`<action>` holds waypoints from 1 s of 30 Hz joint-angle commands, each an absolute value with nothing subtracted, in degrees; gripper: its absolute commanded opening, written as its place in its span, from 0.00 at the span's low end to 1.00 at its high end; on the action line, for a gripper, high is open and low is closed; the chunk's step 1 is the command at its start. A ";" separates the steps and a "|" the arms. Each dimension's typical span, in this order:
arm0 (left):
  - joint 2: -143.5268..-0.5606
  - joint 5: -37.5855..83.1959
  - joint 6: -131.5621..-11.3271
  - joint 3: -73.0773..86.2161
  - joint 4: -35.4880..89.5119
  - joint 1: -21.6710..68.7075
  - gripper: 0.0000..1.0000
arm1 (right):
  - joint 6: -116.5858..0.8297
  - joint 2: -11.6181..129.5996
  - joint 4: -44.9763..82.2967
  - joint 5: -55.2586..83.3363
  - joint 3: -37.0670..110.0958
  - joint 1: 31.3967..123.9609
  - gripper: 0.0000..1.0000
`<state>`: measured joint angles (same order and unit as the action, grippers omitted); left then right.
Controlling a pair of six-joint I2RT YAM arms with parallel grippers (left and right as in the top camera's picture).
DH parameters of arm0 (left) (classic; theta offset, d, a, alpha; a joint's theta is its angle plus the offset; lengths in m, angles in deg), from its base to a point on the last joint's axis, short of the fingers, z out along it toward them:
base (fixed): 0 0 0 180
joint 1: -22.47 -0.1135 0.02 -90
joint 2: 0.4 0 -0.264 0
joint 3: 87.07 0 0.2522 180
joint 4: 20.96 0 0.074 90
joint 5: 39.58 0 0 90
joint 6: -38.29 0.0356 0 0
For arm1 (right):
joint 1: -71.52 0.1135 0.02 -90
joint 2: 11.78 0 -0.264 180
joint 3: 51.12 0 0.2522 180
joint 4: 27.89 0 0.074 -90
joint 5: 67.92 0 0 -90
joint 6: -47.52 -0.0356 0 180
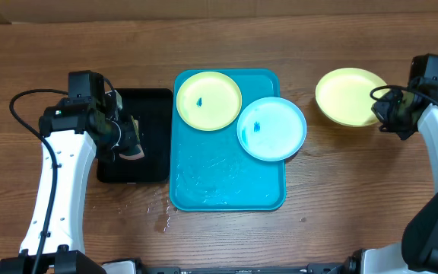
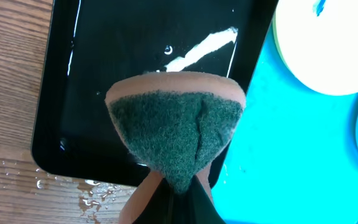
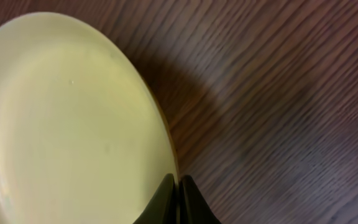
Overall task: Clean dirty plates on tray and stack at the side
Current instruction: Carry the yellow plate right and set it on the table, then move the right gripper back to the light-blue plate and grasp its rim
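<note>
- Overhead view: the tray point(image 1: 226, 183) lies at table centre.
- A yellow-green plate point(image 1: 208, 100) sits on the tray at 11 o'clock and carries a blue smudge.
- The light blue plate point(image 1: 272, 128), also smudged, sits at the tray's 2 o'clock and overhangs its right rim.
- The second yellow-green plate point(image 1: 348, 97) is off the tray, on the table at 2 o'clock of it, well apart.
- A black tray point(image 1: 147, 106) lies just beside the tray at 9 o'clock.
- The left gripper point(image 1: 131, 144) is above the black tray. The right gripper point(image 1: 386, 114) is at the 4 o'clock rim of the second yellow-green plate.
- Left wrist view: the fingers are clamped on a sponge point(image 2: 176, 134), green scouring face toward the camera. The black tray below holds water. Droplets point(image 2: 92, 193) lie on the wood at 7 o'clock.
- Right wrist view: the fingers are pressed together on the rim of the second yellow-green plate, with no gap visible. The plate surface shows no smudge.
</note>
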<state>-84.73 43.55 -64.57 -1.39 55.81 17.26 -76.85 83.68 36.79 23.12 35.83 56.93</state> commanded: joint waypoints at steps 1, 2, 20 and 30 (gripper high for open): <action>-84.27 42.87 -63.06 -1.28 55.81 17.67 0.04 | -79.45 85.60 35.19 25.00 34.69 56.82 0.04; -84.27 42.87 -63.06 -1.28 55.81 17.67 0.05 | -80.19 86.37 35.15 25.00 34.69 56.82 0.04; -84.27 42.89 -63.08 -1.28 55.79 17.67 0.05 | -80.24 94.39 26.76 20.28 34.65 61.28 0.31; -84.27 42.87 -63.32 -1.28 55.57 17.67 0.05 | -68.65 94.39 28.88 6.20 34.67 61.82 0.53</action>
